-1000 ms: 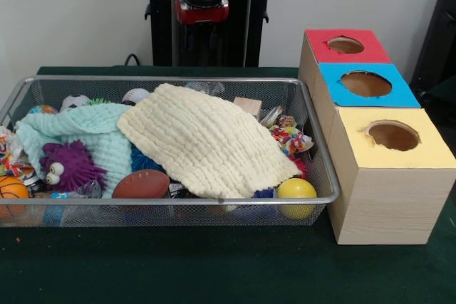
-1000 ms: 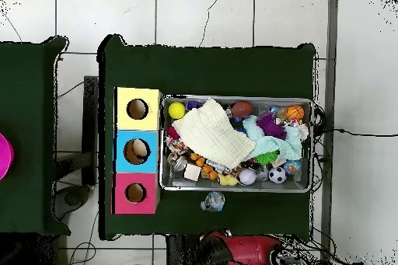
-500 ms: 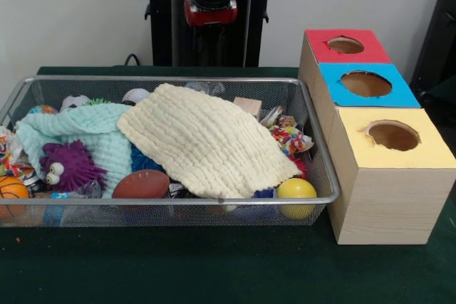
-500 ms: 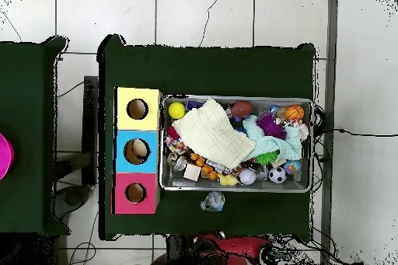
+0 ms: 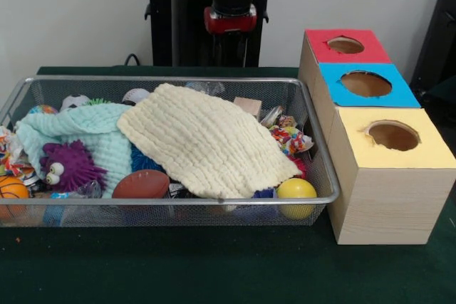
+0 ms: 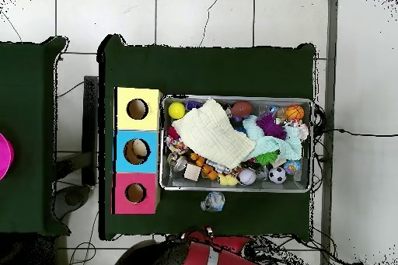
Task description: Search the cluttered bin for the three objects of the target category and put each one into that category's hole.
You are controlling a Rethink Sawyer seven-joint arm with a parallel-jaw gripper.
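The bin [image 5: 324,191] was set just beside the holed boxes [image 5: 388,176], presumably to keep transfers short. Its toys were partly hidden under a cream cloth [image 5: 206,140]. One crinkled plastic lump [image 6: 213,200] lay outside the bin. The gripper [image 5: 230,19] was held low behind; whether apart or together could not be told.

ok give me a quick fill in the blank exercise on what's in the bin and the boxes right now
1. The cream cloth lies on top of the toys in the wire mesh ____.
2. The smooth yellow ball sits in the bin corner nearest the ____-topped box.
3. The middle box has a ____ top.
4. One crinkly plastic lump lies on the green table, ____ the bin.

Missing words: bin; yellow; blue; outside
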